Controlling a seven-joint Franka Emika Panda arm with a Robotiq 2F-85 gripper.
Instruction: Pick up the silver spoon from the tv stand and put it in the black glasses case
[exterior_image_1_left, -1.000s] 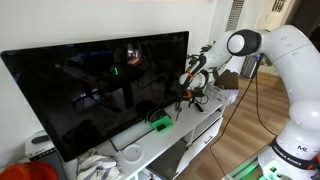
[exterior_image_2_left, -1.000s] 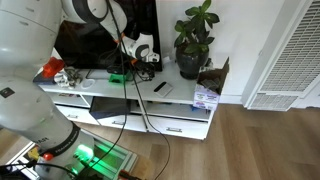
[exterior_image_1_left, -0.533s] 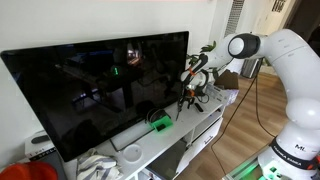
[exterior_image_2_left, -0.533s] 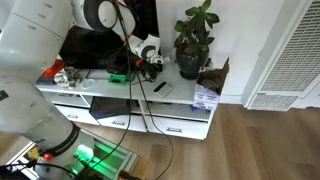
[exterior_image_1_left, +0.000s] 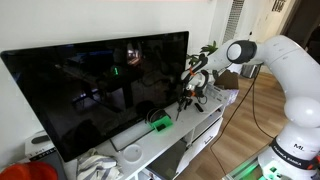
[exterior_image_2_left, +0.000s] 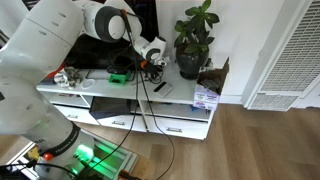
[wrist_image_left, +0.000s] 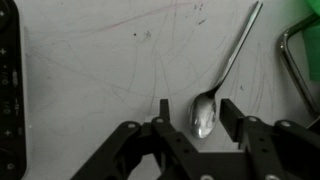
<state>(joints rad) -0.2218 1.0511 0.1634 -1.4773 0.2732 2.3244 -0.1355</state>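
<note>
The silver spoon (wrist_image_left: 205, 112) lies on the scratched white top of the tv stand (exterior_image_2_left: 185, 97), its handle pointing away to the upper right in the wrist view. My gripper (wrist_image_left: 197, 118) is open, low over the stand, with one finger on each side of the spoon's bowl. It also shows in both exterior views (exterior_image_1_left: 189, 96) (exterior_image_2_left: 152, 68), in front of the TV. A small black oblong thing, apparently a black remote control (exterior_image_2_left: 160, 87), lies on the stand just in front of the gripper.
The big black TV (exterior_image_1_left: 100, 85) stands behind, its metal foot (wrist_image_left: 293, 70) right of the spoon. A bright green box (exterior_image_2_left: 118, 77) (exterior_image_1_left: 160, 124) lies beside it. A potted plant (exterior_image_2_left: 193, 40) stands at the stand's end. A dark strip (wrist_image_left: 8, 90) runs along the wrist view's left edge.
My gripper has come down a little toward the stand top and shifted slightly toward the plant. The spoon has not moved.
</note>
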